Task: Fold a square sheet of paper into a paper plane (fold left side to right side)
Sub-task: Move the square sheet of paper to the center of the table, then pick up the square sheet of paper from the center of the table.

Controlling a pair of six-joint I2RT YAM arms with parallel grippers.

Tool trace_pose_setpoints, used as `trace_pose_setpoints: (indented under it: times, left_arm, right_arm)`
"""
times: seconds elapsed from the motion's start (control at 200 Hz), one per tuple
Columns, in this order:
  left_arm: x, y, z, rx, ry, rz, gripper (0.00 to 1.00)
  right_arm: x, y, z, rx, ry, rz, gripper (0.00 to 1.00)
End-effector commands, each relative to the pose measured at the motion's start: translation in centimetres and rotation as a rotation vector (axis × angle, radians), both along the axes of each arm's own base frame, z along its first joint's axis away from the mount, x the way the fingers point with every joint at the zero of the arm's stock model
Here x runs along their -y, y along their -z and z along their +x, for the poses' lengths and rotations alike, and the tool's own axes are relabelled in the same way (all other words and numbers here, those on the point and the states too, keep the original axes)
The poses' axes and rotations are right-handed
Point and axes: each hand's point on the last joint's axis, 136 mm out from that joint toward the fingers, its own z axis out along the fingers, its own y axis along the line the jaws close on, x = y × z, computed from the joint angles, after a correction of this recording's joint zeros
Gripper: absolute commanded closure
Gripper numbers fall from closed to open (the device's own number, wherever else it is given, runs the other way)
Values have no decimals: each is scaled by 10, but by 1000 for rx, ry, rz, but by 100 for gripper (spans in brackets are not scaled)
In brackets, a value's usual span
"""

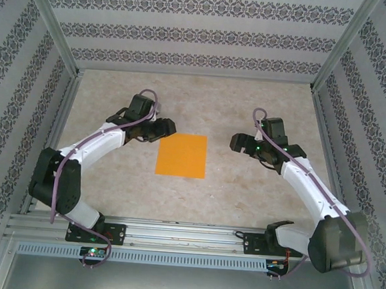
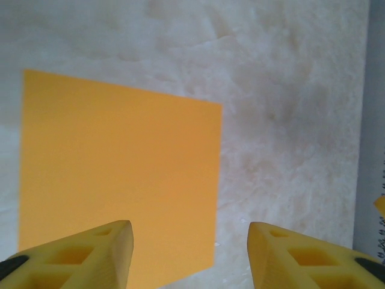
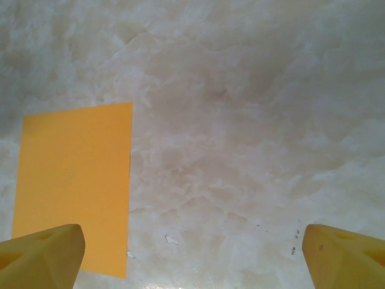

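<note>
Left jaws are standing partly open, a clear gap showing between the yellow fingers (image 2: 90,256), and they are gripping nothing. In the left wrist view one finger is hanging over the square sheet of paper (image 2: 120,174) and the other is hanging over the bare table (image 2: 289,120). Right jaws are gaping wide, their yellow fingers (image 3: 42,256) sitting out at the two bottom corners of the right wrist view. They too are holding nothing, with pale marbled table between them and the orange sheet (image 3: 75,186) lying off to one side. From above, the sheet (image 1: 182,155) is lying flat near the middle of the table (image 1: 130,180), between the two arms. The left arm (image 1: 93,143) is reaching in so its jaws are hovering just beside the sheet's far left corner, and whether they are touching it I cannot tell. The right arm (image 1: 310,187) is holding its jaws apart from the right edge, with a strip of bare table between. Patterned walls (image 1: 188,30) are closing in the scene.
</note>
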Motion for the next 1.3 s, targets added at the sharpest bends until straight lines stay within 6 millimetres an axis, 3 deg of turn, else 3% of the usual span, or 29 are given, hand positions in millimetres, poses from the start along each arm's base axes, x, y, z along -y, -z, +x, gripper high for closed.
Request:
trace_pose_setpoints:
  times: [0.0,0.185,0.405,0.674,0.959,1.294]
  left_arm:
    - [-10,20,-25,-73,24,35,50]
    - [-11,41,-42,-143,32,21,59]
    - [0,60,-42,-191,31,-49,67]
    - [3,94,-48,-281,42,-30,69]
    - [0,125,-59,-361,50,17,71]
    - [-3,136,-67,-386,40,45,72]
  right_arm:
    - [-10,3,5,-25,-45,-76,8]
    - [-43,20,15,-83,-132,-136,5]
    - [-96,41,30,-143,-283,-218,2]
    - [-151,73,55,-200,-381,-259,4]
    - [-163,103,72,-256,-386,-352,3]
    - [-167,125,62,-325,-399,-360,2]
